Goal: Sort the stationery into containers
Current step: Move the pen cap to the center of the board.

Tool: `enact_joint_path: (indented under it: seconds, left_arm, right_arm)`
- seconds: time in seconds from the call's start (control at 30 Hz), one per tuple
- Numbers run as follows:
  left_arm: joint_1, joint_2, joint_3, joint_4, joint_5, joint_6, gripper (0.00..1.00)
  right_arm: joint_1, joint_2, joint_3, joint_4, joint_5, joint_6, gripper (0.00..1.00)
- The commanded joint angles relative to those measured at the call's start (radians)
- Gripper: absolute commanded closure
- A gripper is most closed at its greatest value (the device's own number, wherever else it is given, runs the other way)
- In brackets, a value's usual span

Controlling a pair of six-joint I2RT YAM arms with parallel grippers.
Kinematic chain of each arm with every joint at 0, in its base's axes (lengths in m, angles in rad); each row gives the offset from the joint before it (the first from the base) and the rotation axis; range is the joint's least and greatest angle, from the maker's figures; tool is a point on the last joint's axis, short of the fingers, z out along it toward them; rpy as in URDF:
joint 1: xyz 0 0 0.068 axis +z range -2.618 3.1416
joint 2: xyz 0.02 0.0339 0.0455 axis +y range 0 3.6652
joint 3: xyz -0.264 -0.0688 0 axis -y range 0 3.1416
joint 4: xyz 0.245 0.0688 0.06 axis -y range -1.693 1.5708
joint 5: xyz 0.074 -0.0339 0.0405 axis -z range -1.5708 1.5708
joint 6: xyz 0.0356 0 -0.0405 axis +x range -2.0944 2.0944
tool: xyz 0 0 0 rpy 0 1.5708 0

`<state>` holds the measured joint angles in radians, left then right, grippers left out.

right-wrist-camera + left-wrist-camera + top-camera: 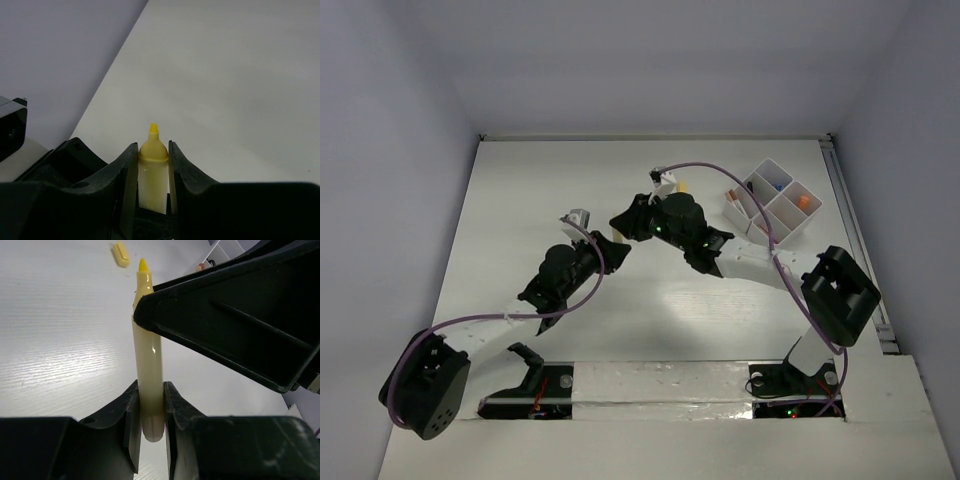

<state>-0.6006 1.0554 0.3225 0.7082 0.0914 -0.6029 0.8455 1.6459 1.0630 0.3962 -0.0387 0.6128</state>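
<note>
Near the table's middle the yellow tube [148,365] bridges both arms, its long axis running from the left gripper [150,410], clamped on its blunt tail, to the right gripper [152,170], clamped near its tip; the white organiser tray [787,212] lies on the right arm's side.

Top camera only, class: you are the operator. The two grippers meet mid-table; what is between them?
Observer: A yellow marker; the left gripper is shut on its blunt end.
Operator: And the right gripper?
Observer: Shut on the same marker, nearer the tip.
Operator: Capped?
Observer: No, the yellow tip is bare.
</note>
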Motion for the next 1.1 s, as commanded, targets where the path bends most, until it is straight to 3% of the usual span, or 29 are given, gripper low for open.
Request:
enact_joint_path:
  seconds: [0.0,0.07,0.1,0.2,0.37,0.47,0.6,0.7,0.77,0.9,1.0,1.07]
  left_arm:
    - [-0.005,-0.051,0.041,0.007,-0.009,0.037,1.00]
    - [-0.005,-0.075,0.039,-0.027,-0.012,0.057,1.00]
    - [-0.005,-0.092,0.039,-0.039,-0.021,0.064,1.00]
    - [-0.005,-0.120,0.041,-0.090,-0.041,0.098,1.00]
    - [-0.005,-0.187,0.024,-0.141,-0.076,0.129,1.00]
    - [-0.005,-0.218,0.009,-0.142,-0.082,0.135,1.00]
    - [-0.005,-0.245,-0.002,-0.150,-0.113,0.149,1.00]
    - [-0.005,-0.262,-0.016,-0.144,-0.114,0.153,1.00]
    - [-0.005,-0.270,-0.022,-0.135,-0.105,0.152,1.00]
    - [-0.005,-0.262,-0.022,-0.122,-0.055,0.147,1.00]
    - [-0.005,-0.264,-0.025,-0.115,-0.039,0.143,1.00]
    - [-0.005,-0.270,-0.028,-0.107,-0.035,0.141,1.00]
  right_arm:
    - [0.009,-0.021,0.011,0.014,0.002,-0.033,0.79]
    - [0.009,-0.031,0.023,-0.039,0.019,-0.067,0.66]
    - [0.009,-0.035,0.025,-0.049,0.032,-0.077,0.51]
    - [-0.029,-0.067,0.022,-0.089,0.068,-0.094,0.36]
    - [-0.143,-0.116,-0.026,-0.088,0.016,-0.082,0.36]
    - [-0.238,-0.078,0.008,-0.173,-0.012,-0.097,0.46]
    - [-0.339,0.050,0.174,-0.347,-0.049,-0.143,0.70]
    - [-0.373,0.124,0.216,-0.390,-0.038,-0.173,0.71]
    - [-0.387,0.175,0.267,-0.437,-0.009,-0.198,0.68]
    - [-0.408,0.323,0.461,-0.591,0.130,-0.251,0.44]
    - [-0.421,0.431,0.584,-0.674,0.172,-0.265,0.34]
    - [-0.430,0.477,0.658,-0.723,0.177,-0.278,0.33]
